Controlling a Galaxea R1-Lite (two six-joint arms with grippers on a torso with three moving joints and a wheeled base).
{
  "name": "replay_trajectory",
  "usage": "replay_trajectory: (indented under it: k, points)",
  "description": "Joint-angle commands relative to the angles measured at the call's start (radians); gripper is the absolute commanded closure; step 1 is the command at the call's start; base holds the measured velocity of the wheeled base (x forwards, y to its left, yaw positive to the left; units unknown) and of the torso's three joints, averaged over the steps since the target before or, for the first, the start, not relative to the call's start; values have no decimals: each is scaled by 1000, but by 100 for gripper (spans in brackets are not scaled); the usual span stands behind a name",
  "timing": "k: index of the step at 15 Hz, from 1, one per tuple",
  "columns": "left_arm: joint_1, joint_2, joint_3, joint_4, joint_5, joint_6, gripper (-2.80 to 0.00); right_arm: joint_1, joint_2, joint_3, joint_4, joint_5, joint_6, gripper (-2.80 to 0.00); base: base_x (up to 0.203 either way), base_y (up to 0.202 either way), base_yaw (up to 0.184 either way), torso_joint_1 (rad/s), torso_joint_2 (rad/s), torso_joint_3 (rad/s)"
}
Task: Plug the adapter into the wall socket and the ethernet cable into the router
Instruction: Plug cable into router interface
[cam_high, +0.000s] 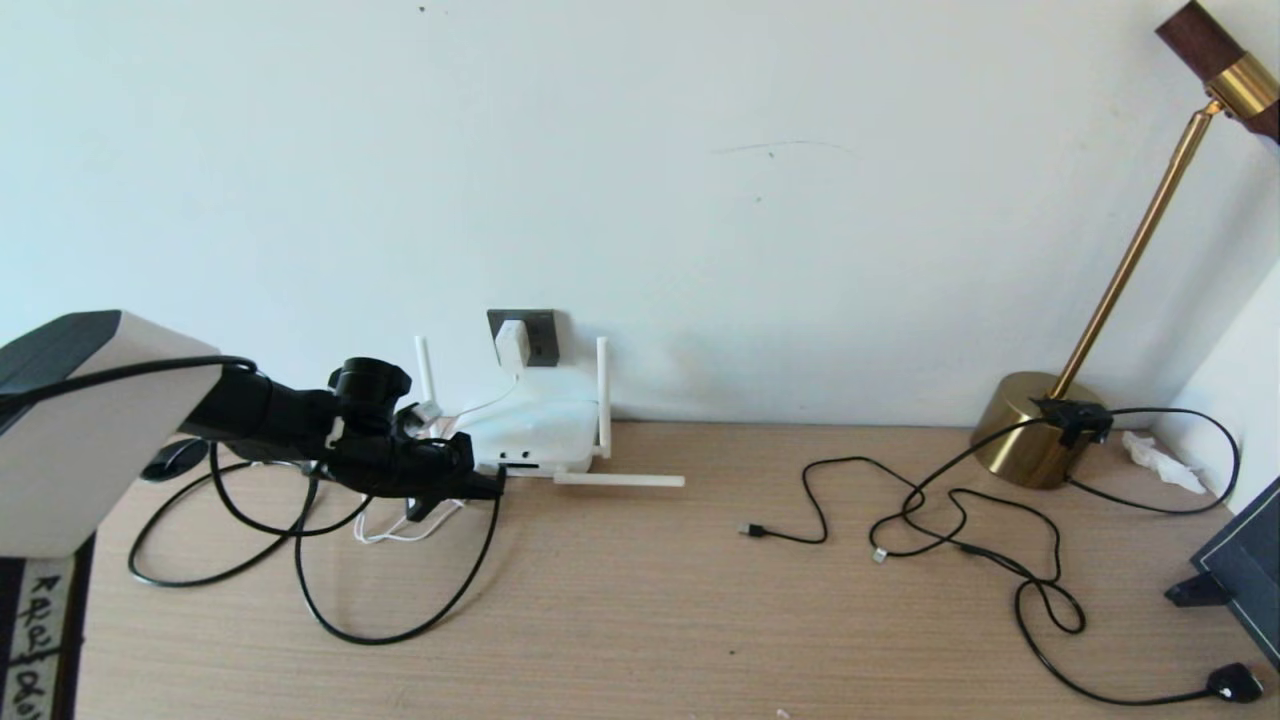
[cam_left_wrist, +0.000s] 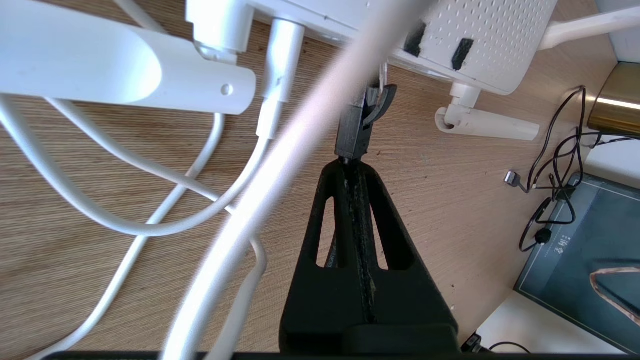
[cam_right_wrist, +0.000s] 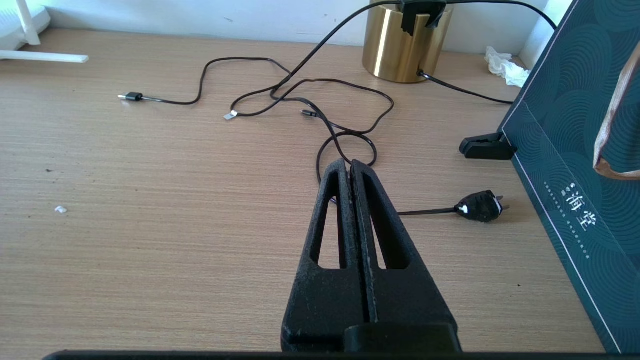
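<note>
The white adapter (cam_high: 511, 343) sits in the dark grey wall socket (cam_high: 543, 335), and its white cord (cam_high: 480, 405) runs down to the router (cam_high: 535, 430). My left gripper (cam_high: 497, 483) (cam_left_wrist: 350, 162) is shut on the ethernet cable (cam_high: 400, 632), just behind its black boot (cam_left_wrist: 352, 132). The connector's front end meets the router's (cam_left_wrist: 490, 30) port edge, partly hidden by a blurred white cord, so I cannot tell if it is seated. My right gripper (cam_right_wrist: 348, 162) is shut on nothing above the table's right side, out of the head view.
One router antenna (cam_high: 618, 481) lies flat on the table. A brass lamp (cam_high: 1030, 430), thin black cables (cam_high: 950, 520), a black mains plug (cam_high: 1235, 683), a crumpled tissue (cam_high: 1160, 460) and a dark green bag (cam_right_wrist: 575, 150) occupy the right side.
</note>
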Motion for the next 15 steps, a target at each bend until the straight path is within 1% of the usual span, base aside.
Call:
replay_trajectory:
  k: [1, 15]
  points:
    - [5, 0, 0, -2, -1, -3, 0, 0, 2, 0, 0, 0, -1, 0, 0, 0, 0, 0, 0, 0]
    - [11, -22, 2, 1, -1, 0, 0, 0, 2, 0, 0, 0, 0, 0, 0, 0, 0, 0, 0, 0]
